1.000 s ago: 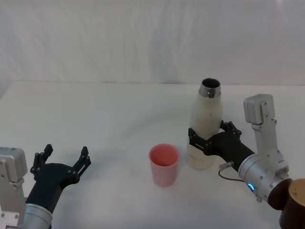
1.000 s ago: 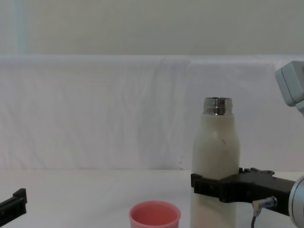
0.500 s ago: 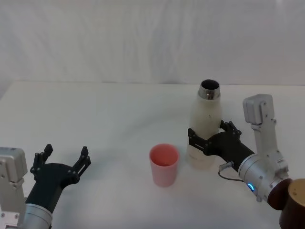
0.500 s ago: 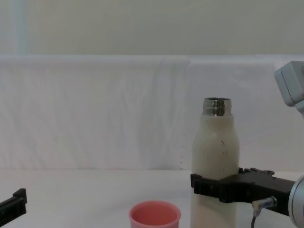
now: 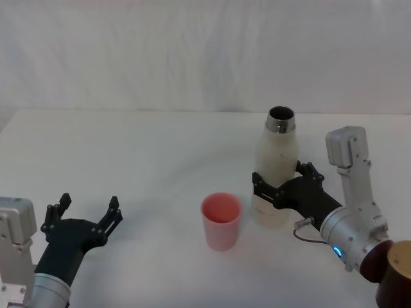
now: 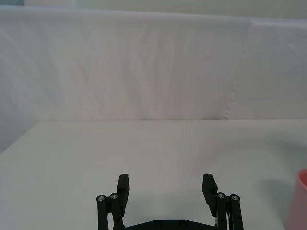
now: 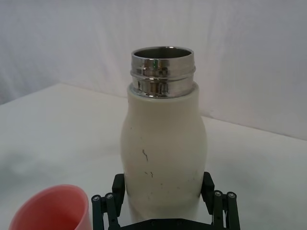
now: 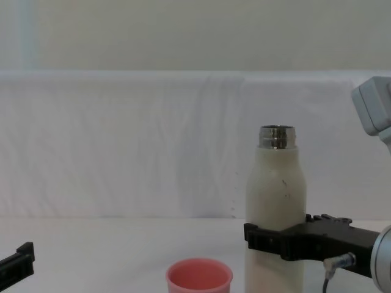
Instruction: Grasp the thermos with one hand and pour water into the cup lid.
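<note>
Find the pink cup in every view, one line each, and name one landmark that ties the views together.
Head view: the pink cup stands at lower centre, to the left of the thermos.
Chest view: bottom edge, centre, lower part cut off.
Left wrist view: a sliver at the right edge.
Right wrist view: bottom left corner.
Shared landmark: the thermos, held low on its body by the right gripper, stands just beside the cup.

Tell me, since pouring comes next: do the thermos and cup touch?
Apart. The head view shows bare table between the thermos, held by the right gripper, and the cup.
</note>
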### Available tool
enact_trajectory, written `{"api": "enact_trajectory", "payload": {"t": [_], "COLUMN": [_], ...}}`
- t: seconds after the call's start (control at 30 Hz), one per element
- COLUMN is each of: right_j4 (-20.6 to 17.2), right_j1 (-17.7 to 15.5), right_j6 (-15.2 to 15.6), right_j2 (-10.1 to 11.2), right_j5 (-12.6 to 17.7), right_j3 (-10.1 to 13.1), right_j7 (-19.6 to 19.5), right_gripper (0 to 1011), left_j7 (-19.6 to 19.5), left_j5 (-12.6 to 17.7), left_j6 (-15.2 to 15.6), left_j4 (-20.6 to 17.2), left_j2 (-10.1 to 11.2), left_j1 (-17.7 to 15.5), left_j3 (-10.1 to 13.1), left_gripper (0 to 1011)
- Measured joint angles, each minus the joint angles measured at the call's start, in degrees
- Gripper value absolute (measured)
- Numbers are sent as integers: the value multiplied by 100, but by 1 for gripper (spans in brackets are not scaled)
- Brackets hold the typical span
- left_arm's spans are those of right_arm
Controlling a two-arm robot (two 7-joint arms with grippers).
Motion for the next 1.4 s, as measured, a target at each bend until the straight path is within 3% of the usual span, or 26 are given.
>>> {"api": "enact_trajectory", "payload": {"t": [0.67,1.03,1.4], "right_j4": [-359,-731,-1067], "right_j1": [-331,-725,-1085], "right_j6": [-69,-136,-269], "right_j2": [244,422,591], "right_j5": [7,240,425], "right_j3": [115,320,330], "right_j7": [-32,12,113], "right_gripper": [1000,1000,1000], "left_j7": [0,0,0], "left_j5": [0,0,0], "left_j6": [0,0,0], "left_j4": [0,0,0], "left_j2": [0,0,0], "left_j1": [0,0,0], "left_j3": [0,0,0], "left_gripper": [1001,1001,1001]}}
